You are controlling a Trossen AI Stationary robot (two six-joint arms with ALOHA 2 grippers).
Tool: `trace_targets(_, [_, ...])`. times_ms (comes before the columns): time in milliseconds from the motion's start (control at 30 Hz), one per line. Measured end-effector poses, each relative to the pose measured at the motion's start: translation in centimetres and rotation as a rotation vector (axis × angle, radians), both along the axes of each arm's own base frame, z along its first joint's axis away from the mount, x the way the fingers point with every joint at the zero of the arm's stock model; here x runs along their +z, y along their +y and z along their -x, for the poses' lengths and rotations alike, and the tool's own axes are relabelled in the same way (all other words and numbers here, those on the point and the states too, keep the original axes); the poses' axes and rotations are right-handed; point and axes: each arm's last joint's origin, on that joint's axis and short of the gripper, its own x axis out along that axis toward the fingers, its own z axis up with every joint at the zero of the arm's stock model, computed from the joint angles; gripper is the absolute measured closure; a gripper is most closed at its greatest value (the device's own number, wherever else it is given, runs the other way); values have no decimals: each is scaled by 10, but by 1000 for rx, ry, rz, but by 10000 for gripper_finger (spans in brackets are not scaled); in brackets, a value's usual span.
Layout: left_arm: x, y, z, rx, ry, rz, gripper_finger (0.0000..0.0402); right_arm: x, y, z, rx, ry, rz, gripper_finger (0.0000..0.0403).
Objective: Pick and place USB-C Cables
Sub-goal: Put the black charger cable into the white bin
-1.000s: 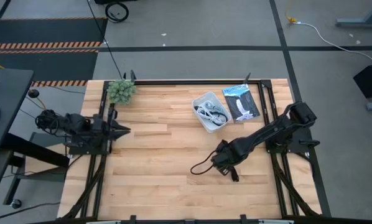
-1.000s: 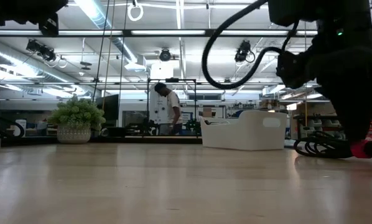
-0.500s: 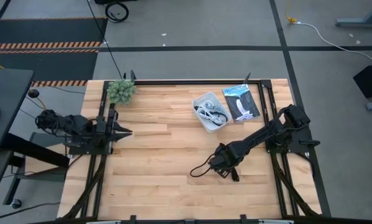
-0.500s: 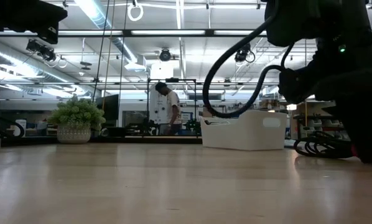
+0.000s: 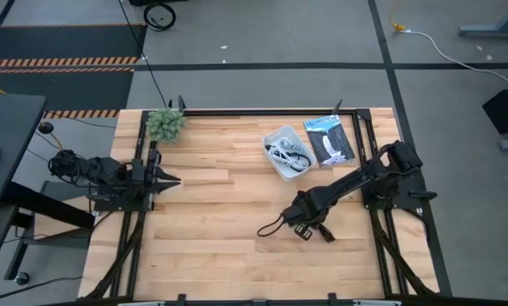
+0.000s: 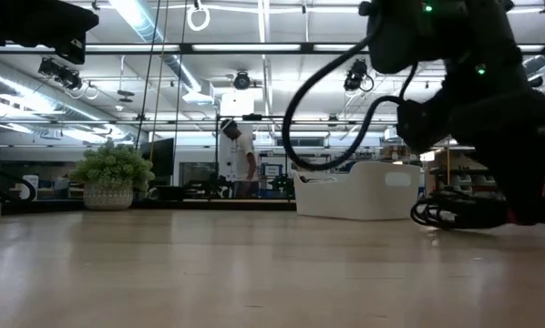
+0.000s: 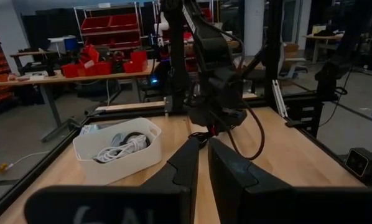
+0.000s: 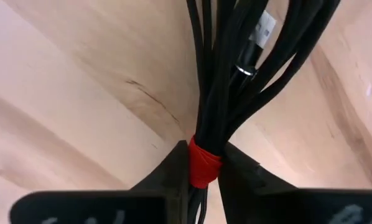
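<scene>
The black cable bundle with a red tie (image 6: 455,215) lies on the wooden table, right of centre. My right gripper (image 5: 308,228) stands over it, shut on it at the tie (image 8: 204,163). The white tray (image 5: 303,169) at the back right holds a white cable (image 7: 120,149) and a dark one (image 5: 297,160). No light blue cable shows. My left gripper (image 5: 171,178) waits, shut and empty, at the table's left edge. My right gripper pinches the black bundle at its red tie (image 8: 204,155) between its two fingers (image 8: 173,171). The fingers come from above and point down at the table. The strands fan out beyond the tie, and the bundle's loops (image 6: 441,217) lie on the table.
A flat blue-and-black packet (image 5: 329,140) lies right of the tray. A small potted plant (image 5: 165,124) stands at the far left corner. A black frame runs round the table. A person (image 6: 238,164) stands in the room beyond. Bare wood spans the middle and near side.
My right gripper has closed on the black bundle. The bundle has hardly moved along the table.
</scene>
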Motion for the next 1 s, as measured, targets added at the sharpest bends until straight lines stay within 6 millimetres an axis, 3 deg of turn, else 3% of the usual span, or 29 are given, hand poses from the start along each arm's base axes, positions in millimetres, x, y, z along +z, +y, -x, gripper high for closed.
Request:
trace_targets(233, [0,0,0,0,0,-1,358,46,-6,-18,77,18,40,339])
trace_targets(500, [0,0,0,0,0,0,358,114,-15,-45,188,-165,152,332])
trace_targets(633, [0,0,0,0,0,0,358,127,-46,-54,160,-190,208,332])
trace_targets(1000, [0,0,0,0,-1,0,358,126,-161,-63,71,-241,240,332])
